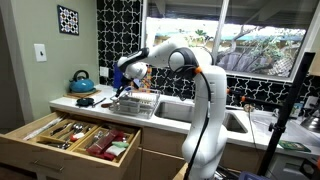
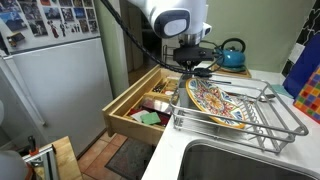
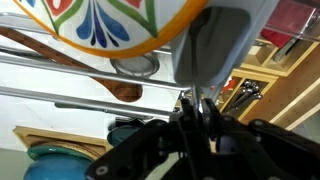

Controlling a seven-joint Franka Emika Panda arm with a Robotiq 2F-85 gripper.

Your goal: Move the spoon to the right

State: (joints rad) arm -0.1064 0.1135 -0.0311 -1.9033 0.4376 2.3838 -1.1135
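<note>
My gripper [image 3: 192, 112] is shut on a grey metal spoon [image 3: 215, 45], which rises blurred and close from between the fingers in the wrist view. In both exterior views the gripper [image 1: 126, 86] [image 2: 192, 68] hangs over the end of the wire dish rack [image 2: 270, 125] nearest the kettle. The spoon is too small to make out there. A colourful patterned plate [image 2: 215, 100] leans in the rack right beside the gripper and fills the top of the wrist view [image 3: 90, 25].
A wooden spoon [image 3: 120, 90] and a round metal utensil [image 3: 135, 67] lie on the counter just outside the rack. A teal kettle [image 2: 232, 55] stands behind. An open drawer [image 1: 70, 135] of cutlery juts out below the counter. The sink [image 2: 240, 165] adjoins the rack.
</note>
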